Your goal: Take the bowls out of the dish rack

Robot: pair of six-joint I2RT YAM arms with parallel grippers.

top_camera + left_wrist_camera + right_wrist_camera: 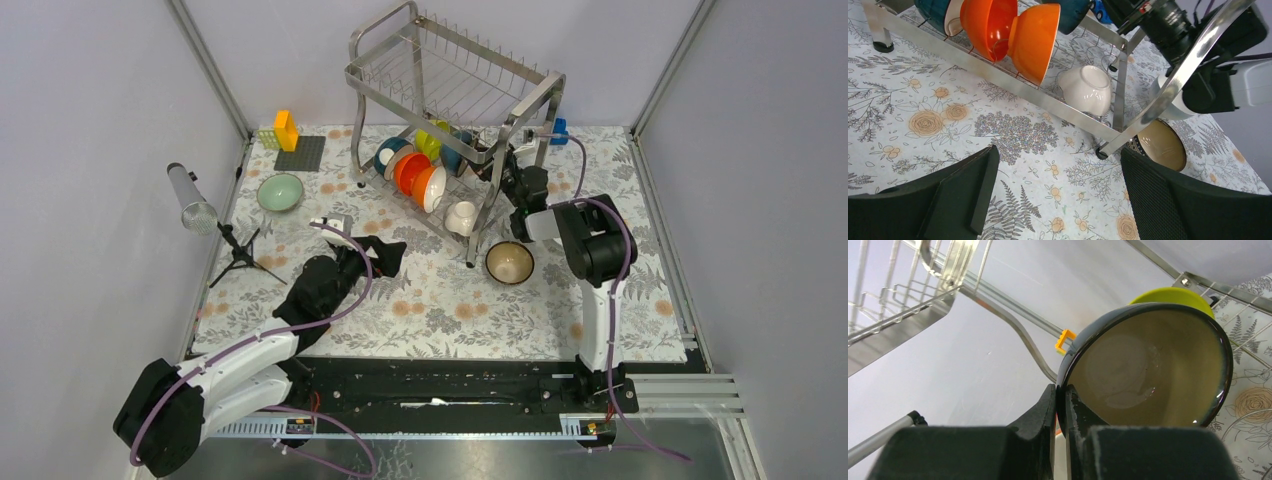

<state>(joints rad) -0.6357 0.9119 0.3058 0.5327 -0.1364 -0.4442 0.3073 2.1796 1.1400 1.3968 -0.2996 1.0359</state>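
No writing, label, brand, number or sign can be read in any of the views. Only a printed pattern of flowers and ferns is carried by the tabletop.

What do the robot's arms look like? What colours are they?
The left arm and right arm both have white shells and chunky black joints. A purple cable loops along each. Their jaws are black wedges, one with a meshy face.
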